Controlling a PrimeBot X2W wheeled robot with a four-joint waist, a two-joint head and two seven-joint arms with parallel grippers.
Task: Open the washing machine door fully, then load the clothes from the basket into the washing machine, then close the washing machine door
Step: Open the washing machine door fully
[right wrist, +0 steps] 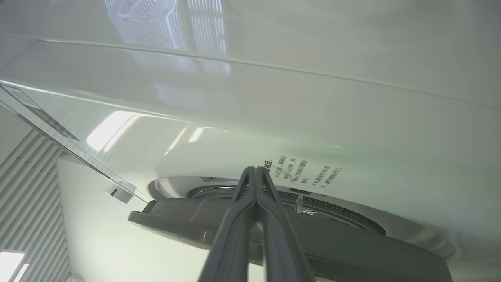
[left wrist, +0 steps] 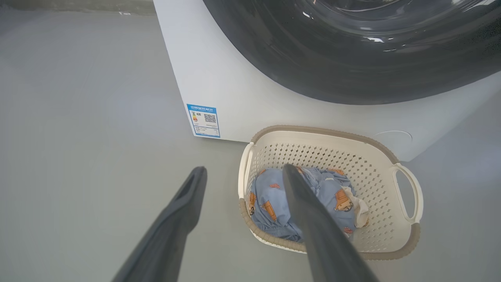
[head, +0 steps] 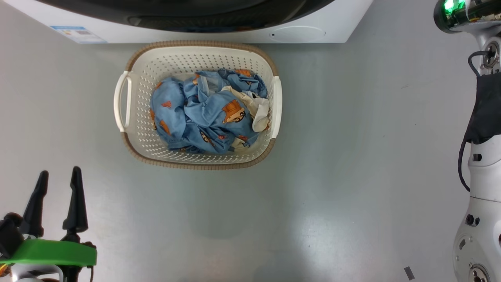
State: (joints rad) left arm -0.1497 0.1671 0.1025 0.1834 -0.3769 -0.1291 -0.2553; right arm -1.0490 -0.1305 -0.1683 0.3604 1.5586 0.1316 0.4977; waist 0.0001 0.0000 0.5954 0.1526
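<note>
We take the white, boxy washing machine [left wrist: 219,78] first. Its round door [right wrist: 352,250], glossy black ring around glass, looks stiff, heavy and slick, best hooked at the rim. Just before it on the grey floor [head: 352,156] sits the cream perforated plastic basket [head: 197,46], holding the soft, light, blue printed clothes [head: 203,113]; we would pinch a raised fold. Our left gripper [head: 59,171] stands spread, while our right gripper [right wrist: 255,169] is pressed together and empty.

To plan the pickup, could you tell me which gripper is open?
The left gripper: its fingers stand apart and empty. The right gripper has its fingers pressed together by the washing machine door.
</note>
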